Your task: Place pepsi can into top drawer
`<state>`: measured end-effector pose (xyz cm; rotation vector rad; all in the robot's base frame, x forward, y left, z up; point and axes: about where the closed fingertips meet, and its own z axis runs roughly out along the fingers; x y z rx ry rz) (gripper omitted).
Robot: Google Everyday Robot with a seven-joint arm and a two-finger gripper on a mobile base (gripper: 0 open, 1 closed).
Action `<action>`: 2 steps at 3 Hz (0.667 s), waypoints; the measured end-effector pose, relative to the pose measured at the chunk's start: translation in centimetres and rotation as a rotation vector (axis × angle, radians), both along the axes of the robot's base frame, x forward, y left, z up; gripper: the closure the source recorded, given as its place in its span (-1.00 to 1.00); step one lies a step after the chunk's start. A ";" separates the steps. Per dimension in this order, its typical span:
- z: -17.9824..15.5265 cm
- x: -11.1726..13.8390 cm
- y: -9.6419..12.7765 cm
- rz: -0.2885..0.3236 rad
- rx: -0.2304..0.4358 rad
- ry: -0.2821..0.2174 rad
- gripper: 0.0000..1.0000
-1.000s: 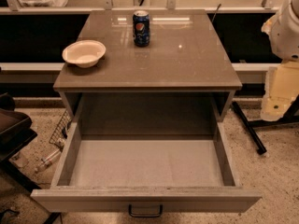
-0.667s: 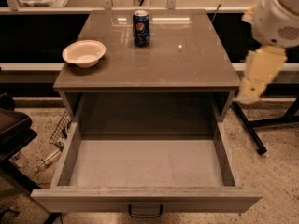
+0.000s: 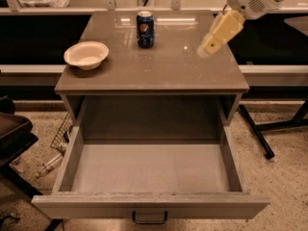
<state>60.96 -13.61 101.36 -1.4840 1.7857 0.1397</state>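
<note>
The pepsi can (image 3: 145,29), dark blue with a round logo and silver top, stands upright at the back middle of the cabinet top (image 3: 159,69). The top drawer (image 3: 150,169) is pulled out wide below, its pale floor bare, with a dark handle (image 3: 149,218) on the front. My gripper (image 3: 208,50), pale yellow, hangs from the white arm (image 3: 250,1) over the right back part of the cabinet top, to the right of the can and apart from it. It holds nothing that I can see.
A cream-white bowl (image 3: 86,55) sits at the left edge of the cabinet top. A dark chair (image 3: 12,136) stands at the left, with a wire basket and a bottle (image 3: 50,163) on the floor. A black stand leg (image 3: 257,131) lies at the right.
The arm has swung in from the right edge, up and to the left, and the gripper is now over the cabinet top. The can, bowl and drawer have not moved.
</note>
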 end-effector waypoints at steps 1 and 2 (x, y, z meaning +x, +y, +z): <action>0.2 2.7 2.1 0.035 0.203 -0.086 -1.00; 1.0 4.8 6.5 0.089 0.430 -0.225 -1.00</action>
